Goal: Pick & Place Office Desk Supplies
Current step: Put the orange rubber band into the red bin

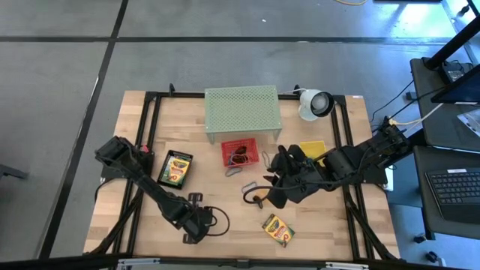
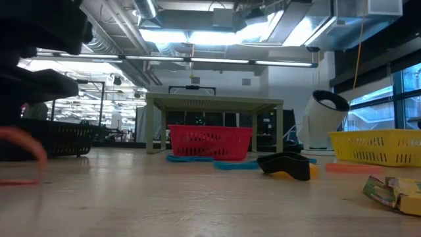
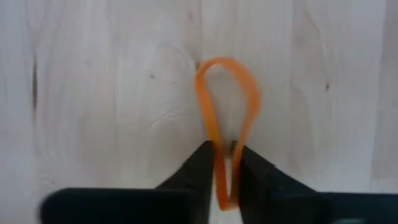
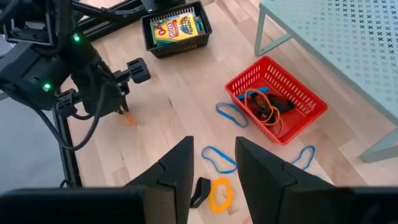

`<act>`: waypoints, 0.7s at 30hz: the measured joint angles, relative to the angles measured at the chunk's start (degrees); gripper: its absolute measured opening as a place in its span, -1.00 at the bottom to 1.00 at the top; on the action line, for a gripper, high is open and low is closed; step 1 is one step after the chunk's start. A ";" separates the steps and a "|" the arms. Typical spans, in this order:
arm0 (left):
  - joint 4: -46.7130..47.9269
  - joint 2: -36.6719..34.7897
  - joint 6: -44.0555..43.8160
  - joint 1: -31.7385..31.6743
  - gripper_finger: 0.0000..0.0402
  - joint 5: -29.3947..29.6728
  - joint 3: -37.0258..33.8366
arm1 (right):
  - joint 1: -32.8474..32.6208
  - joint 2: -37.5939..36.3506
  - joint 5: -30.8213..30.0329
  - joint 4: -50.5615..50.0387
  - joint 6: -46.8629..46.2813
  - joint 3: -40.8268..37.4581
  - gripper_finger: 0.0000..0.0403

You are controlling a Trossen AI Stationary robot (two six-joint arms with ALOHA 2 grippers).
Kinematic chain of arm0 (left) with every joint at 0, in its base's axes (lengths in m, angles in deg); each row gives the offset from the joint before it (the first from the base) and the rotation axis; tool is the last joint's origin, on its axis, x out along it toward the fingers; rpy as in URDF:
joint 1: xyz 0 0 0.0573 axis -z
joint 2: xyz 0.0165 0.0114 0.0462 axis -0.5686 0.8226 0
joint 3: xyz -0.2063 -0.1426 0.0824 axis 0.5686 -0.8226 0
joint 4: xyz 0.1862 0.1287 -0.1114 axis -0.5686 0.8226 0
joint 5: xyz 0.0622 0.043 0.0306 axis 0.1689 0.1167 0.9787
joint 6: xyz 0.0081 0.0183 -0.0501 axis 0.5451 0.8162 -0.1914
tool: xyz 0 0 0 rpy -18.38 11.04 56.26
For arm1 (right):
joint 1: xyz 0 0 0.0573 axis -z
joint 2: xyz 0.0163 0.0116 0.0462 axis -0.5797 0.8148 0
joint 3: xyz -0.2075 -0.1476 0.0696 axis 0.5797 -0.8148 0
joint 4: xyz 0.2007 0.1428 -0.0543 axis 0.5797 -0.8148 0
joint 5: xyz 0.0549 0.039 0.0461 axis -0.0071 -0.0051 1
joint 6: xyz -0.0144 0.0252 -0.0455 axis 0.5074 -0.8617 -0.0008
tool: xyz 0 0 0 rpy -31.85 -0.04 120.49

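Observation:
In the left wrist view an orange rubber band [image 3: 227, 93] shows against the wood, with my left gripper [image 3: 225, 163] shut on it near the table's near edge [image 1: 196, 225]. My right gripper [image 4: 214, 165] is open and hovers mid-table [image 1: 271, 187] over a dark clip [image 4: 200, 190] and a yellow-orange loop [image 4: 219, 194]. Blue bands [image 4: 231, 113] lie flat on the wood. A red basket [image 1: 241, 154] holds bands and a clip. One crayon box [image 1: 176, 169] lies in a black basket, another [image 1: 277, 229] on the table. My left gripper pinches the orange band's narrow end [image 3: 219, 152] between its two fingers, both strands of the loop together. The rest of the loop [image 3: 236, 65] spreads out past the fingertips over the table. Whether it rests on the wood or hangs just above, I cannot tell.
The pale green mesh stand [image 1: 242, 112] is at the far side, behind the red basket. A white round device [image 1: 316, 103] sits at the far right. A yellow basket [image 1: 313, 150] is beside my right arm. Bare wood lies between the two grippers.

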 joint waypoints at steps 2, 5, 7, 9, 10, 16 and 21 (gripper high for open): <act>0.31 0.02 -0.03 -0.65 -0.92 -0.94 0.00 | 0.00 0.00 0.00 0.00 0.01 0.00 -0.41; 0.84 0.05 -0.30 -1.71 -0.98 -2.93 0.16 | 0.00 0.00 0.09 0.00 0.01 0.00 -0.41; 1.98 0.11 -1.00 -2.25 -0.99 -3.34 0.93 | -0.01 0.00 0.22 0.00 0.00 0.00 -0.41; 3.54 -0.15 -1.05 -2.69 -0.99 -3.75 2.21 | -0.02 -0.12 0.46 -0.05 -0.21 -0.01 -0.41; 4.26 -0.44 -0.88 -2.98 -0.99 -3.87 2.89 | -0.02 -0.27 0.77 -0.20 -0.18 -0.02 -0.41; 6.63 -4.81 -0.51 -5.58 -0.99 -0.60 4.62 | 0.00 -2.33 1.49 -0.34 -0.33 -0.02 -0.41; 6.99 -11.52 -1.92 -8.37 -0.99 1.93 4.76 | -0.26 -4.65 1.37 -0.46 -1.77 -0.02 -0.41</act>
